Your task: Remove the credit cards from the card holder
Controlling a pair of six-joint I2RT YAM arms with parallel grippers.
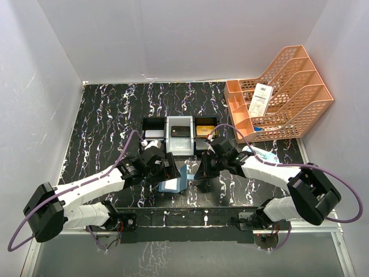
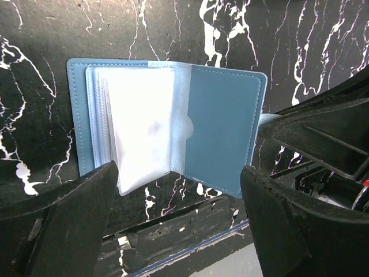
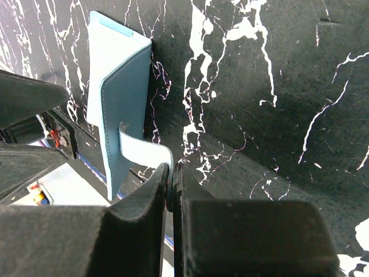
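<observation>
The card holder (image 1: 173,184) lies open on the black worktop (image 1: 104,115), near the middle, between the two arms. It is a bit nearer than the tray (image 1: 180,151).

The right gripper (image 3: 171,179) has its jaws pressed together. They pinch the end of the snap tab (image 3: 141,151), which sticks out from the right side of the card holder. In the right wrist view the blue cover stands up a little on that side.

The left gripper (image 2: 180,173) hangs right over the card holder with its jaws spread wide. One jaw is by the left end and one is over the right cover. The open holder's long side runs from one jaw across to the other and out past both. The left arm is the one closer to the clear pockets (image 2: 141,124). The right arm only has the tab.

The pockets look pale and blank. I cannot see a card in them, but I cannot be sure that none is tucked deep inside.

Three credit cards sit in the tray, one in each part: a grey one (image 1: 153,134) on the left, a black one (image 1: 180,131) in the middle and a gold one (image 1: 204,130) on the right. So I think the job is nearly done. If a card is left, the left jaws would have to come down onto the pockets while the right jaws hold the tab tight.
</observation>
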